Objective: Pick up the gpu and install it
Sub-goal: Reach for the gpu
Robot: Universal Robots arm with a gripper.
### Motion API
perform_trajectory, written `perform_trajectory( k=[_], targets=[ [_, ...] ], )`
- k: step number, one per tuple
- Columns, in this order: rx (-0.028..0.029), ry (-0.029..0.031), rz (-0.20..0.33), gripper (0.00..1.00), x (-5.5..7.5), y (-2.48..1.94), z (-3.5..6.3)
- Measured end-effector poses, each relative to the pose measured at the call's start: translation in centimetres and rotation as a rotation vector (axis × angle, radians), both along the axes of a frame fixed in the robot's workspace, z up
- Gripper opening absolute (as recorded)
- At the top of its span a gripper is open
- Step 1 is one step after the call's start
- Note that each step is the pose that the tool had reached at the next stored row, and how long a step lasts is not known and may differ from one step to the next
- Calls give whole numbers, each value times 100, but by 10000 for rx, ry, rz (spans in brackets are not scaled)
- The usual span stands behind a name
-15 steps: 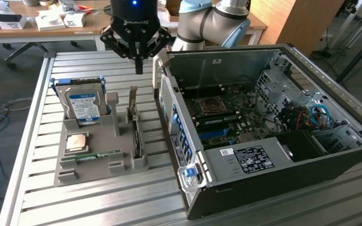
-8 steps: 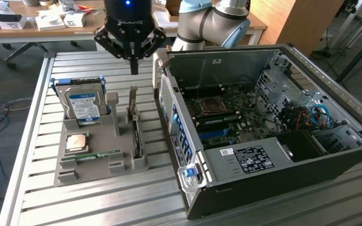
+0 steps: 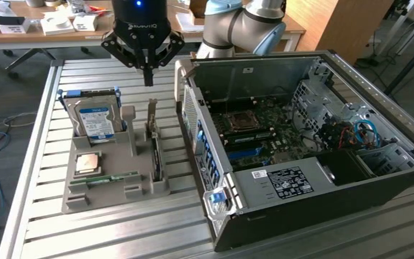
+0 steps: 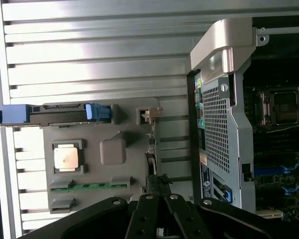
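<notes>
In the exterior view I am hanging my gripper above the far end of the tray, with its fingers pressed together on nothing, so they are pointing down as one dark tip. The gpu is standing on edge in the tray's slot on the side nearest the case, its silver bracket rising at the far end almost under my tip, not yet touched. The drive is standing upright at the tray's far corner, away from the case. In the wrist view I am looking down past my closed gripper onto the tray, and the gpu is showing as a thin edge along the tray's case-side rim, just beyond my fingertips. I am judging the closed fingers to be the main risk: coming down like this, they would be pressing on the card's top edge rather than straddling it. The card is thin, so a grip off its middle could be tilting it and jamming it in the slot. The case wall is also standing close beside the tray, leaving little room to swing.
</notes>
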State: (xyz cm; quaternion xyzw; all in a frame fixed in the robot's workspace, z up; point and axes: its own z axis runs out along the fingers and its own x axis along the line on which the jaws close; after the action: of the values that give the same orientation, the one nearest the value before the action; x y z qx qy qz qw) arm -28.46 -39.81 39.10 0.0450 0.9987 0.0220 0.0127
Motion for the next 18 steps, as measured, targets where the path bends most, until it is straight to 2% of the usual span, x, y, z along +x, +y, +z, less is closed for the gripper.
perform_trajectory(
  k=[18],
  targets=[
    [-1, 1, -1, 11, -33, 1, 0]
  ],
)
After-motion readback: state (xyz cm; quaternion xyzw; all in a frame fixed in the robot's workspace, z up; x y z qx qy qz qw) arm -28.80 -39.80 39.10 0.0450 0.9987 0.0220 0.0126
